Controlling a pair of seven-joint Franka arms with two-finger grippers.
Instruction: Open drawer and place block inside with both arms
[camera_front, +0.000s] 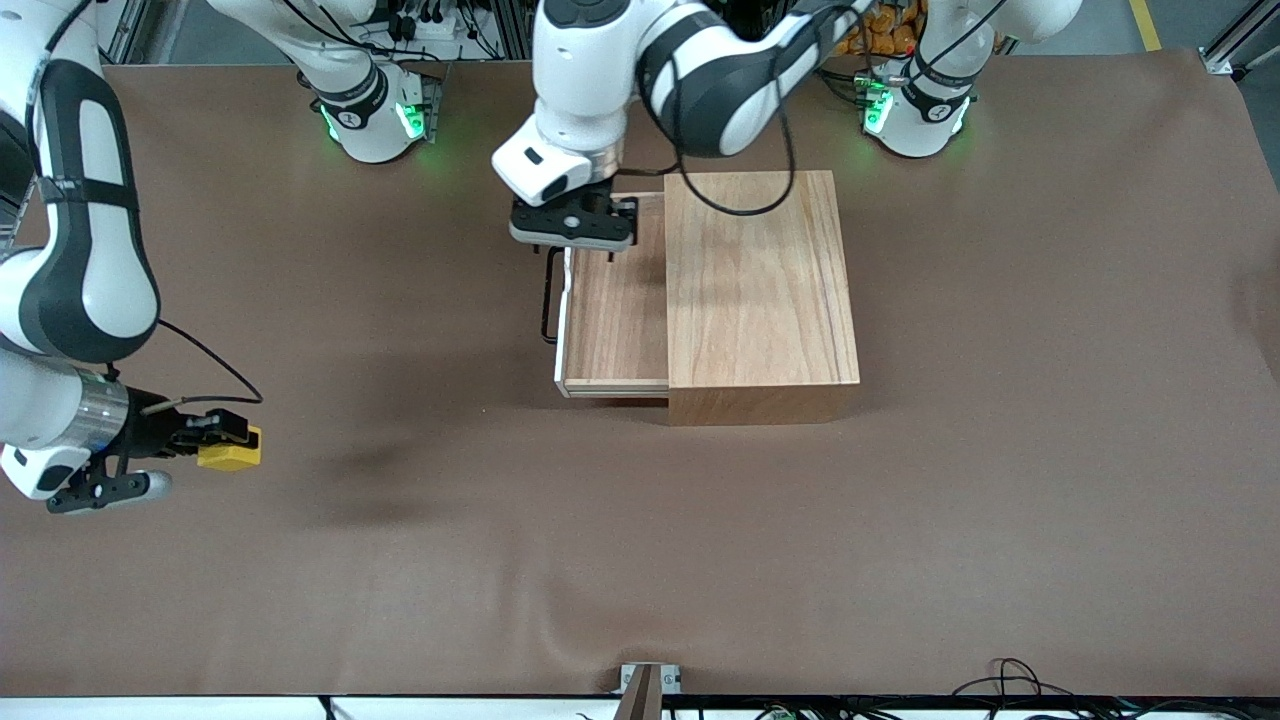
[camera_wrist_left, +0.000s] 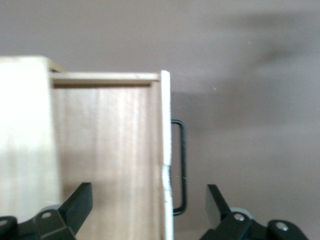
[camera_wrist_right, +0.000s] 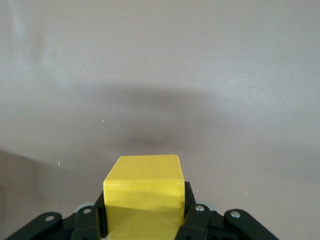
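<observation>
Nearest the lens, brown table cover (camera_front: 640, 580): matte, faintly wrinkled, running as a broad open stretch along the 6 o'clock edge of the front view.

Up from that, at 8 o'clock from the drawer (camera_front: 615, 310) and well apart from it, right gripper (camera_front: 215, 440), in the air over the cover at the right arm's end of the table. Clamped on the block (camera_front: 230, 448), 1 finger on each of 2 sides. Small bright yellow cube (camera_wrist_right: 142, 192), smooth faces, crisp edges, top and 1 side face showing in the right wrist view. Plain cover between block and drawer.

At centre, rectangular box (camera_front: 760, 280) of light wood, straight grain, flat top, square corners. Drawer slid out at 9 o'clock of the box, toward the right arm's end: shallow tray, bare wooden floor open to above. White-edged front panel (camera_front: 564, 320) along its outer edge; black wire loop handle (camera_front: 548, 295) just outside that.

Left gripper (camera_front: 572, 225) over the 12 o'clock corner of the drawer, reaching in from the left arm's base. Fingers apart, 1 above the tray floor, the other outside the handle (camera_wrist_left: 182, 165), with the panel between them. Cannot tell whether anything touches.
</observation>
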